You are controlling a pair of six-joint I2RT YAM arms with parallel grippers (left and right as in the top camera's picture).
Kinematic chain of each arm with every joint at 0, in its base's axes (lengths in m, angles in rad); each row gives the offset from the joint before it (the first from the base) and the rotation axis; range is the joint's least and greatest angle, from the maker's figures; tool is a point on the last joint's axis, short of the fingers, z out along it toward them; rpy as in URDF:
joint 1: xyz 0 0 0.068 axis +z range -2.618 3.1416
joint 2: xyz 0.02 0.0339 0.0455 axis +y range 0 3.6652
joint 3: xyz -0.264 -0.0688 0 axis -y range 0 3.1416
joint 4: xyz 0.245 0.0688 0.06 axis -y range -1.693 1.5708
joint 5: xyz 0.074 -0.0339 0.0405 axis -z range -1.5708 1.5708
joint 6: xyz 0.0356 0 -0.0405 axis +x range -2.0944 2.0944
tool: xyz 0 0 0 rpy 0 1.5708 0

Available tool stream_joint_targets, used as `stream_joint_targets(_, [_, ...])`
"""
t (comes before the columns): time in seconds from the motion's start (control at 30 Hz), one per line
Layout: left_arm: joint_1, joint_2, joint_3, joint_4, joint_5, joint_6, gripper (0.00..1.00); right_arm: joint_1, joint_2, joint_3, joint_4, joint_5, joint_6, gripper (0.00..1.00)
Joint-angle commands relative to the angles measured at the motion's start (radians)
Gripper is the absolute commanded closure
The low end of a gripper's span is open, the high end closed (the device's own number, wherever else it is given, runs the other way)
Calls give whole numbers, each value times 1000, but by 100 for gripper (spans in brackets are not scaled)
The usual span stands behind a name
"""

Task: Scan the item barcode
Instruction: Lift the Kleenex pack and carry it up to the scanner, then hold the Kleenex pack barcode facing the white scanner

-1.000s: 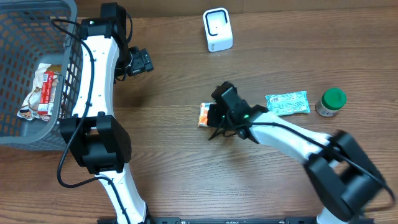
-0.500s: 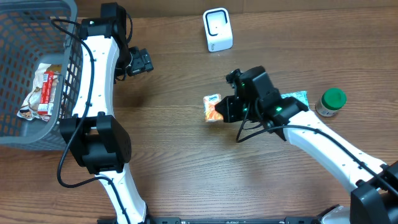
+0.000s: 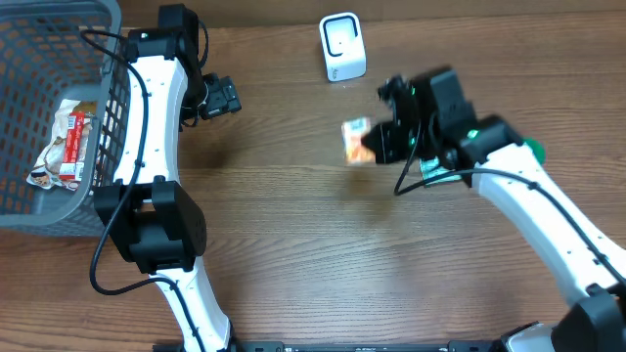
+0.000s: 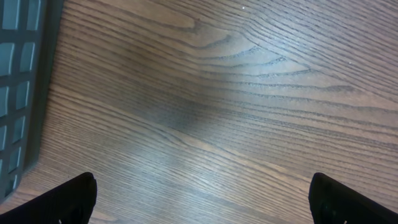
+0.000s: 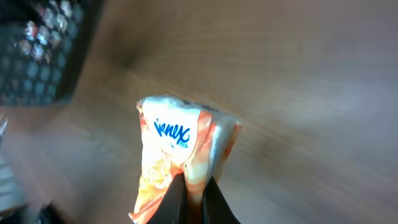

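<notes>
Quick take on this one: the tissue pack (image 3: 356,140) is up off the surface (image 3: 293,244), pinched by the right jaws, which are clamped tight on one crimped end of the wrapper. It's hanging out in front of them, a bit below and right of the white scanner (image 3: 342,46). I'd guess it weighs next to nothing and is squishy, with slick film that crinkles, so a seam grip like this makes sense, though the pack could swing or twist. It's blurry from above, so I honestly can't tell which face carries the barcode. The left jaws are spread wide with nothing in them, parked over bare wood next to the basket (image 3: 39,59).
</notes>
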Motion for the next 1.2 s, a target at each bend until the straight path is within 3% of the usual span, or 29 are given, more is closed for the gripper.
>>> stream_joint_targets(0.0, [-2, -2, -5, 1, 8, 19, 0, 0, 10, 216, -75, 161, -134, 97])
stream_joint_targets(0.17, [-2, -2, -5, 1, 8, 19, 0, 1, 122, 525, -222, 320, -261, 97])
stream_joint_targets(0.27, [-2, -2, -5, 0, 8, 19, 0, 1, 199, 643, -223, 410, -321, 97])
stream_joint_targets(0.63, [-2, -2, -5, 0, 8, 19, 0, 1, 404, 655, 171, 561, -639, 96])
stream_joint_targets(0.9, [-2, -2, -5, 1, 8, 19, 0, 20, 573, 655, 352, 697, -1022, 96])
stream_joint_targets(1.17, [-2, -2, -5, 0, 8, 19, 0, 60, 724, 651, 607, 813, -1199, 96])
